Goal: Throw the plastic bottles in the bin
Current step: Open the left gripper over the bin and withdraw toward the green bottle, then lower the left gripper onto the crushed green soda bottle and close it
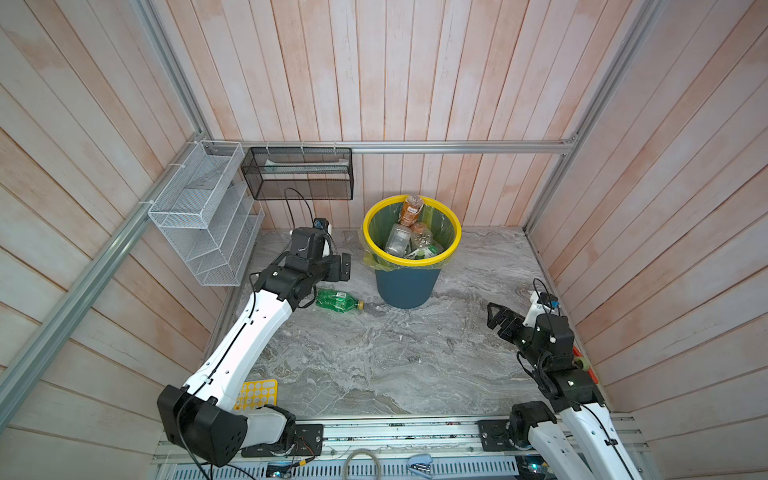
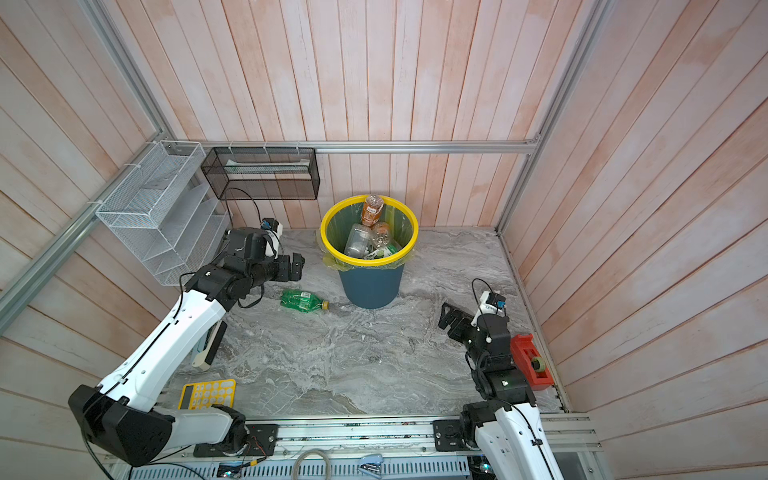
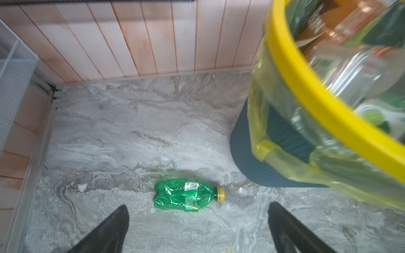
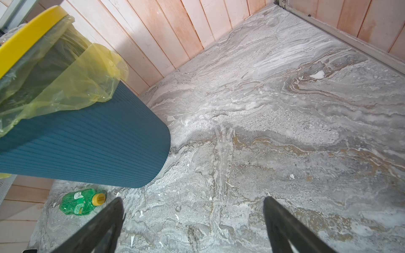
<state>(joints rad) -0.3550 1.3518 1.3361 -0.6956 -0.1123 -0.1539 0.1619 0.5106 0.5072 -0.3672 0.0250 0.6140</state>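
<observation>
A crushed green plastic bottle (image 1: 338, 300) (image 2: 303, 301) with a yellow cap lies on its side on the marble floor, just left of the bin (image 1: 405, 286) (image 2: 370, 286). The bin is dark blue with a yellow rim and a yellow-green liner. Several plastic bottles fill it, a brownish one (image 1: 411, 210) (image 2: 371, 210) sticking up at the back. My left gripper (image 1: 345, 268) (image 3: 197, 204) hangs open and empty above the green bottle (image 3: 186, 197), beside the bin's rim (image 3: 306, 87). My right gripper (image 1: 496, 316) (image 4: 192, 198) is open and empty over bare floor, right of the bin (image 4: 87, 142).
A white wire rack (image 1: 203, 216) and a black mesh basket (image 1: 299, 172) hang on the back-left walls. A yellow calculator (image 2: 208, 392) lies near the front left. A red tape dispenser (image 2: 532, 361) sits by the right wall. Wood walls close in three sides.
</observation>
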